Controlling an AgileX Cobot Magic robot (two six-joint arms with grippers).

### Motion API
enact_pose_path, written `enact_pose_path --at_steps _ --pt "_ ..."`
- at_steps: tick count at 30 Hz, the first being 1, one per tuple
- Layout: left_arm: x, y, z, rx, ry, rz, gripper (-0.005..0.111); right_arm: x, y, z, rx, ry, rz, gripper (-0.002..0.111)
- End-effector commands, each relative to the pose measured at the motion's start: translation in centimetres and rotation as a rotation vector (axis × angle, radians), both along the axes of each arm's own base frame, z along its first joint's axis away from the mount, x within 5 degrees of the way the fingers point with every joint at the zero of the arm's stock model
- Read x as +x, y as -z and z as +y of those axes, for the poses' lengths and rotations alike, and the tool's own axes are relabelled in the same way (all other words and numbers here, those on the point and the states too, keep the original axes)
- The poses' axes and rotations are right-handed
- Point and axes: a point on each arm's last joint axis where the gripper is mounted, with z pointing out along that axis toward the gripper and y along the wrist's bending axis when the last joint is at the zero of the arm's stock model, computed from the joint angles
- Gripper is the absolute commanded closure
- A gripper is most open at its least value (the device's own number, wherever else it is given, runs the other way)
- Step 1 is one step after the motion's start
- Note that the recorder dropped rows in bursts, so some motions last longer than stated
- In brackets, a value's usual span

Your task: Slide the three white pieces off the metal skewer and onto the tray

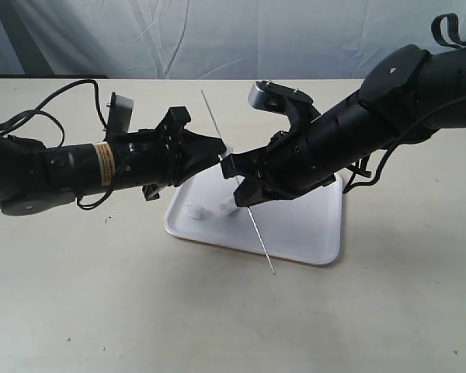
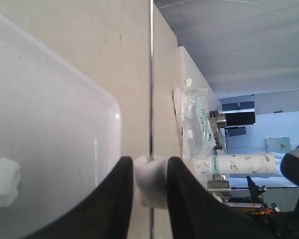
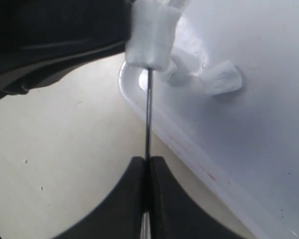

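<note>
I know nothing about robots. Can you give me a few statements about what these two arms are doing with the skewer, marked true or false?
1. The right gripper is shut on the metal skewer. True.
2. All three white pieces lie on the tray. False: only two white pieces lie there; the third white piece is on the skewer.
3. The left gripper pinches the third white piece between its fingers. True.
4. The tray is black. False: it is white.

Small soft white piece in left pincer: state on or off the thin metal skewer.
On: the skewer runs straight through the piece.
</note>
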Motion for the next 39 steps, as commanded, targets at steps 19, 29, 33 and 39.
enact_pose_path --at_steps 19,29,33,39 --pt "0.03 -0.16 -0.01 -0.010 -0.002 -0.010 0.092 -0.08 -0.25 0.33 0.032 -0.021 0.000 0.109" --pt "0.20 -0.13 0.09 -0.006 -0.024 -0.008 0.096 -0.24 -0.25 0.36 0.034 -0.035 0.011 0.109" --pt "0.52 -0.11 0.30 -0.003 -0.066 -0.009 0.101 -0.38 -0.25 0.38 0.036 -0.047 0.021 0.109" --pt "0.92 -0.24 0.54 -0.015 -0.119 -0.018 0.101 -0.51 -0.21 0.35 0.030 -0.063 0.026 0.109"
